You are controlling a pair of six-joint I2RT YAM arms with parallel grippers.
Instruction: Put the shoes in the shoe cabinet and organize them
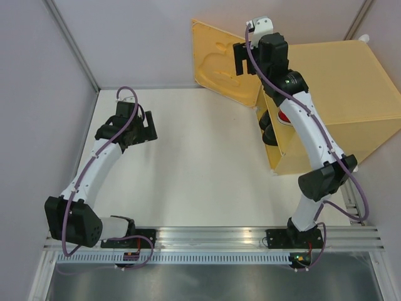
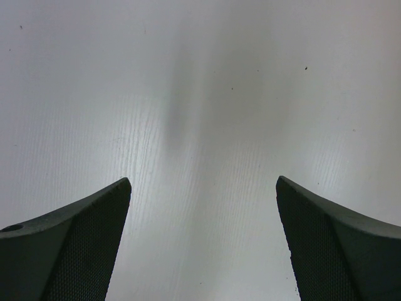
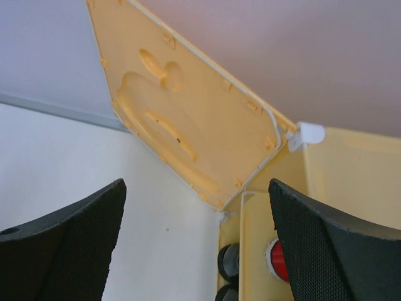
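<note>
The yellow-orange shoe cabinet (image 1: 338, 88) stands at the back right with its door (image 1: 219, 59) swung open to the left. Inside the opening I see a red sneaker (image 1: 285, 117) and black dress shoes (image 1: 268, 130). The right wrist view shows the door's inner face (image 3: 182, 119), the black shoe heels (image 3: 229, 263) and a red sneaker's end (image 3: 277, 260). My right gripper (image 1: 243, 59) is open and empty, raised beside the door's edge, and it also shows in the right wrist view (image 3: 197, 213). My left gripper (image 1: 144, 128) is open and empty over bare table, as the left wrist view shows (image 2: 203, 207).
Grey walls close the table at the left and back. A white corner connector (image 3: 307, 133) sits at the cabinet's top hinge corner. A metal rail (image 1: 213, 241) runs along the near edge by the arm bases.
</note>
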